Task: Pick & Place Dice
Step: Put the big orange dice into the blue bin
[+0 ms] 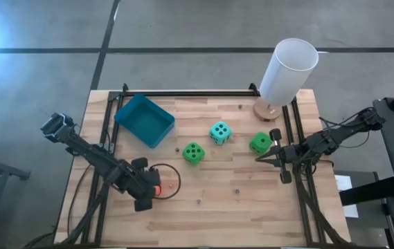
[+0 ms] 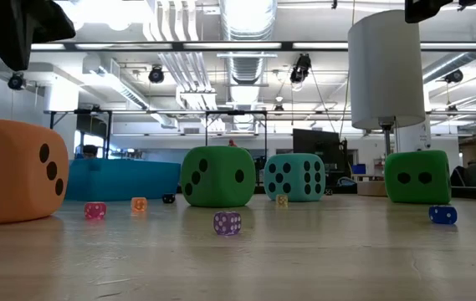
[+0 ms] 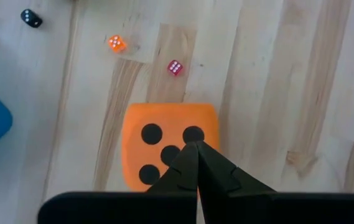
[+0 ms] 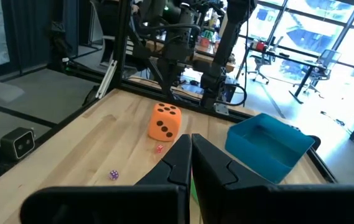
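The orange-red die (image 3: 164, 149) rests on the wood table at the near left, and it also shows in the high view (image 1: 158, 188) and the low view (image 2: 12, 171). My left gripper (image 3: 195, 145) is shut and hangs above it, pointing down. One green die (image 1: 193, 153), the teal die (image 1: 219, 132) and a second green die (image 1: 260, 143) sit on the table in a row. My right gripper (image 1: 258, 158) is shut and stands just on the near side of the second green die, above the table. The blue tray (image 1: 145, 119) lies at the far left.
A white cylinder (image 1: 288, 69) on a round wooden base (image 1: 269, 109) stands at the far right. Several tiny dice lie scattered on the table, among them a purple one (image 2: 227, 222) and a blue one (image 2: 442, 215). Black frame rails (image 1: 183, 93) run along the table's edges.
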Controlling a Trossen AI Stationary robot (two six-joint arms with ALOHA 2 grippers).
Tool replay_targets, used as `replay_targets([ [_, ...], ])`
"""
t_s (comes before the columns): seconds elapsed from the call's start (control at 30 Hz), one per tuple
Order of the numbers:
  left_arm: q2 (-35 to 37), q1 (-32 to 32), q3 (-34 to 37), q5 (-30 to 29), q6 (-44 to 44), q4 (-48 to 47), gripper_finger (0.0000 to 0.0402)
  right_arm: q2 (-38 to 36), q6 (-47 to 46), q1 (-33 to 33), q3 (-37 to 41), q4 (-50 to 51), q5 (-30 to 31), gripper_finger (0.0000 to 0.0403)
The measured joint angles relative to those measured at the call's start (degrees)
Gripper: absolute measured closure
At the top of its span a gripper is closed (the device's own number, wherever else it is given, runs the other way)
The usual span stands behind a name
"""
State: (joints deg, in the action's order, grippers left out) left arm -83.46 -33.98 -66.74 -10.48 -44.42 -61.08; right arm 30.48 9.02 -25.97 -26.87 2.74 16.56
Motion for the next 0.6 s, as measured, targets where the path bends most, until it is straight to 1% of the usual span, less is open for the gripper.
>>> replay_targets([
  [0.4, 0.0, -0.02, 0.02, 0.01, -0.43, -0.52, 0.0398, 0.0, 0.0, 0.02, 0.0, 0.0, 0.0, 0.0394],
  [0.5, 0.0, -0.02, 0.42, 0.03, -0.44, -0.53, 0.0378, 0.0, 0.0, 0.02, 0.0, 0.0, 0.0, 0.0394],
  [0.6, 0.0, -0.02, 1.01, 0.24, -0.46, -0.53, 0.0341, 0.0, 0.0, 0.01, 0.0, 0.0, 0.0, 0.0394],
])
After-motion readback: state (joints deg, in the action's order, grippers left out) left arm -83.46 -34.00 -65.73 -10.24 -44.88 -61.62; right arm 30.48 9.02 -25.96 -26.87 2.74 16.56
